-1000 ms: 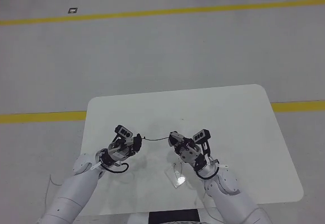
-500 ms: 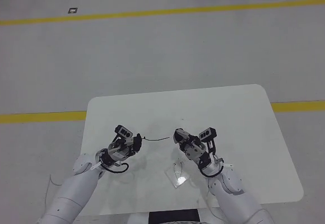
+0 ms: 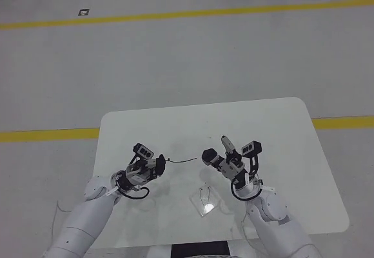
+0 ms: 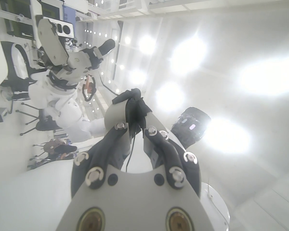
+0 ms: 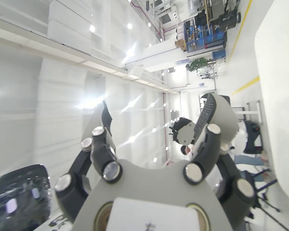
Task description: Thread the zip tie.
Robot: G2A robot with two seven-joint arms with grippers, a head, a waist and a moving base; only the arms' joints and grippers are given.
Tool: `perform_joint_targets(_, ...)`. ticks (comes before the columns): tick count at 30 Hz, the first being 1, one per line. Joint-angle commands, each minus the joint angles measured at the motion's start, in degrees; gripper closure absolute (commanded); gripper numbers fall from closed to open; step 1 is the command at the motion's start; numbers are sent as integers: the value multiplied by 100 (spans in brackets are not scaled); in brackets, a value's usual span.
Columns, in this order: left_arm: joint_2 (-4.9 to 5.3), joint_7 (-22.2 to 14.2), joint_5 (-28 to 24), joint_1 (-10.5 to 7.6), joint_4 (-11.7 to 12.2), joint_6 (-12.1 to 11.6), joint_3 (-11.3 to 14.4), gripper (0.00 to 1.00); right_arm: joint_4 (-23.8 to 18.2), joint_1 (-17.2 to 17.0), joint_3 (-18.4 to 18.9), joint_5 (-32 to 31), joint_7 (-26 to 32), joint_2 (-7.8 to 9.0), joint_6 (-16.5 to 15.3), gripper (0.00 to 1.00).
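A thin black zip tie (image 3: 180, 160) hangs above the white table (image 3: 271, 129). My left gripper (image 3: 158, 164) is shut on one end of it, and the free end points toward the right arm. In the left wrist view the left gripper (image 4: 132, 98) pinches the tie (image 4: 130, 145), which runs back between the fingers. My right gripper (image 3: 216, 151) is a short way off the tie's free end, open and not touching it. In the right wrist view the right gripper (image 5: 156, 115) has its fingers spread wide with nothing between them.
A small clear plastic packet (image 3: 204, 198) lies on the table near the front edge, between the two arms. Bare tabletop stretches behind and to the right of the grippers. Yellow floor lines run past the table.
My right gripper has let go of the tie's free end, opened, and moved away to the right. The left gripper has kept still with the tie.
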Motion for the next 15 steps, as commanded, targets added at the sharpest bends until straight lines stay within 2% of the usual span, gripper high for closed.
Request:
perform_joint_targets(1,25,-40,184,29,-88,-169,-74,100,-118,-101,167,-284,-178,-9,0,0)
perform_joint_targets(4,65,-40,457,100,-336,-507,-151,100,-323,-234,386,-614,-602,-43,0,0)
perform_joint_targets(7,103,-40,510,177,-694,-552,-248,100,-466,-324,495,-711,-835,-72,0,0)
perform_joint_targets(15,106,-40,525,182,-732,-552,-265,100,-466,-324,495,-711,-835,-72,0,0)
